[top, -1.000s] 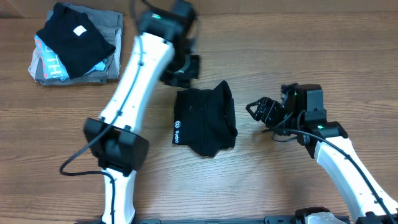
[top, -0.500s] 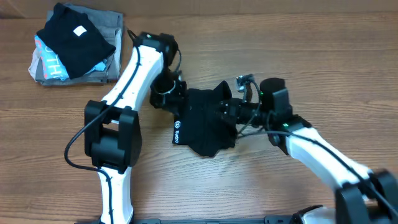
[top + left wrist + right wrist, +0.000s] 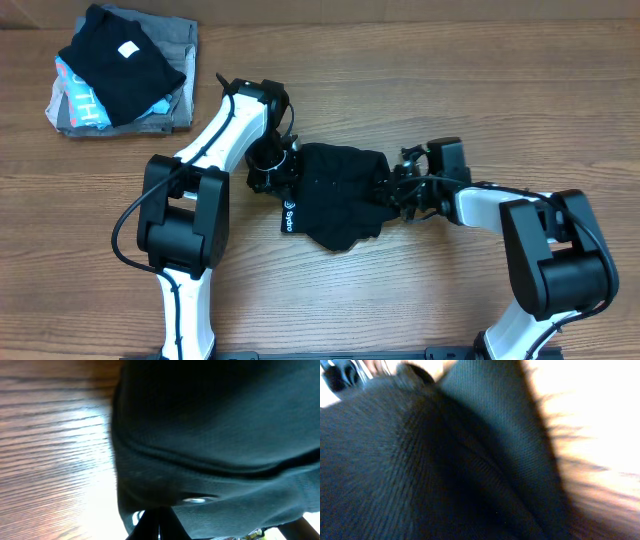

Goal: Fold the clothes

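Looking down from overhead, we find the black shirt (image 3: 335, 195) bunched into a compact, uneven bundle near the middle of the table (image 3: 480, 70), with its white lettering (image 3: 287, 215) along the left edge. The left claw (image 3: 281, 172) sits at the bundle's upper left edge and the right claw (image 3: 392, 190) at its right edge. The shirt therefore lies between the two, and each touches it. Both claws are closed, and we judge that the left has pinched no cloth. A pile of folded garments (image 3: 120, 75) lies well apart in the far left corner.

To do this step well, we would pinch a fold with each claw, then raise both claws together and level. We would then draw them apart only until the slack is gone, so the shirt opens flat instead of twisting. If either pinch has caught several layers, the bundle will come up whole; in that case we should set it down and regrip.

From the left wrist, dark cloth with a stitched hem fills most of the frame, and bare wood shows on the left. At the bottom edge the dark fingertips (image 3: 152, 525) meet in a closed point directly under the hem, with cloth behind them.

From the right wrist, the picture is blurred. Black fabric fills the frame from the left, with pale tabletop at the right. We cannot see the fingers here, so this view neither confirms nor denies the grip.
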Robot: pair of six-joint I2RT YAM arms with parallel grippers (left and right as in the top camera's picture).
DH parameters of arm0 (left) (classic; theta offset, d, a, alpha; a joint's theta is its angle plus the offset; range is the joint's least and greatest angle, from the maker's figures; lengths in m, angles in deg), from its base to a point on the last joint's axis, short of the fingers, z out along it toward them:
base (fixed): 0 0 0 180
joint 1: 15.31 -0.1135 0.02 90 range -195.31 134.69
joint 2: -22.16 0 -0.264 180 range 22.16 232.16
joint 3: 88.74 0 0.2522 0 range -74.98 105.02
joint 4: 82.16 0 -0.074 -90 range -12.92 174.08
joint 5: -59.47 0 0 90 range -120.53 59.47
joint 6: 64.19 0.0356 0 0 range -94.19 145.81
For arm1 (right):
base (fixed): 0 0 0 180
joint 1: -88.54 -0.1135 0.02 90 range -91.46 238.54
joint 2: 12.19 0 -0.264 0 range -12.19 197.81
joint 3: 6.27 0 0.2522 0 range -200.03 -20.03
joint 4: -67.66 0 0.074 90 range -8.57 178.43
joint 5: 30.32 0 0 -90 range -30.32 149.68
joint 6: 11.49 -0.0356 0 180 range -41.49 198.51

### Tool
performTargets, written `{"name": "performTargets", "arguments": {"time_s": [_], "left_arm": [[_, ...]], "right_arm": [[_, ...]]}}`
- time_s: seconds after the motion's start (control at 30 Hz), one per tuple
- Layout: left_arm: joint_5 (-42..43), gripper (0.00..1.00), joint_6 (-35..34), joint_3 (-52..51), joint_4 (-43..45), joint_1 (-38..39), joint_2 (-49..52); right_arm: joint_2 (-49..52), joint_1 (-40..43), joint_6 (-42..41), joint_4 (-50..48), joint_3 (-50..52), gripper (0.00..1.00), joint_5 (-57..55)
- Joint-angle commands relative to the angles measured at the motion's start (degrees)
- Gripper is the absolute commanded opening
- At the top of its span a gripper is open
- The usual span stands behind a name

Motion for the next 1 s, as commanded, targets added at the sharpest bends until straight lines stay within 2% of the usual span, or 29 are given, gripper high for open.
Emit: {"name": "performTargets", "arguments": {"time_s": [0.0, 0.23, 0.3, 0.37, 0.47, 0.57, 0.7, 0.83, 0.97], "left_arm": [[-0.20, 0.04, 1.57, -0.11, 0.13, -0.83, -0.37], [-0.07, 0.04, 2.62, 5.46, -3.30, -0.59, -1.25], [0.76, 0.04, 2.64, 6.19, -3.28, -0.48, -1.66], [1.77, 0.04, 2.64, 6.32, -2.32, -0.42, -1.95], [1.79, 0.04, 2.58, 6.27, -0.24, -0.22, -1.86], [4.68, 0.04, 2.47, 6.27, 1.79, -0.17, -1.86], [7.72, 0.04, 2.40, 6.27, 6.05, -0.20, -1.86], [7.76, 0.04, 2.40, 6.27, 10.21, -0.20, -1.84], [7.54, 0.04, 0.81, 6.08, 14.51, -0.02, -1.68]], "right_arm": [[-0.35, 0.92, 2.69, -4.70, -0.39, 0.04, 5.92], [-4.04, 0.92, -3.06, -19.30, -0.48, 0.07, 19.56], [-5.33, 0.92, -6.08, -25.33, -0.48, 0.10, 22.16], [-6.29, 0.92, -10.58, -32.46, -0.48, 0.18, 22.60], [-6.36, 0.90, -14.19, -38.40, -0.55, 0.24, 22.12], [-5.95, 0.57, -11.06, -35.78, -0.52, 0.26, 19.78], [-5.14, -1.18, -4.20, -23.71, -0.55, 0.27, 8.81], [-4.02, -3.23, 1.64, -22.99, -0.74, 0.28, 5.42], [-2.62, -5.51, 1.64, -22.97, -0.85, 0.28, -2.36]]}}
